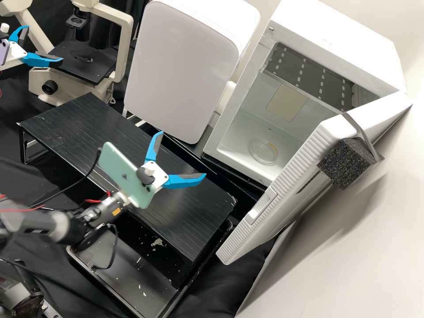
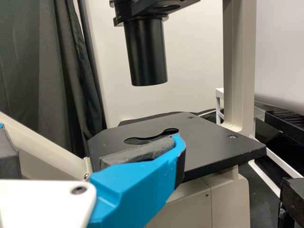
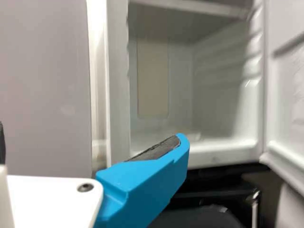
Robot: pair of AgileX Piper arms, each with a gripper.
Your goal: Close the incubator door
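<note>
the door (image 1: 282, 176) stands wide open on the right side of the incubator (image 1: 338, 33), and its outer face is turned away from the arms. i think it is stiff and not so heavy, with the hinge carrying its weight, but the smooth white face may be slippery for a finger. the foam block (image 1: 344, 165), held near the top by a strap (image 1: 363, 134), looks soft and should give better grip. i would not squeeze the thick door; better to push from outside, at the foam or near the free edge, gently, because the dish (image 1: 263, 151) inside may slide if the door slams. perhaps the seal needs a firm last press.

the right gripper (image 1: 182, 153) is over the black stand (image 1: 185, 212), its fingers spread and empty. the left gripper (image 1: 44, 44) is by the microscope (image 1: 84, 59), also open, holding nothing; its arm is cut off by the high view's edge. the hinge is hard to make out, and i cannot tell what the dish contains.
</note>
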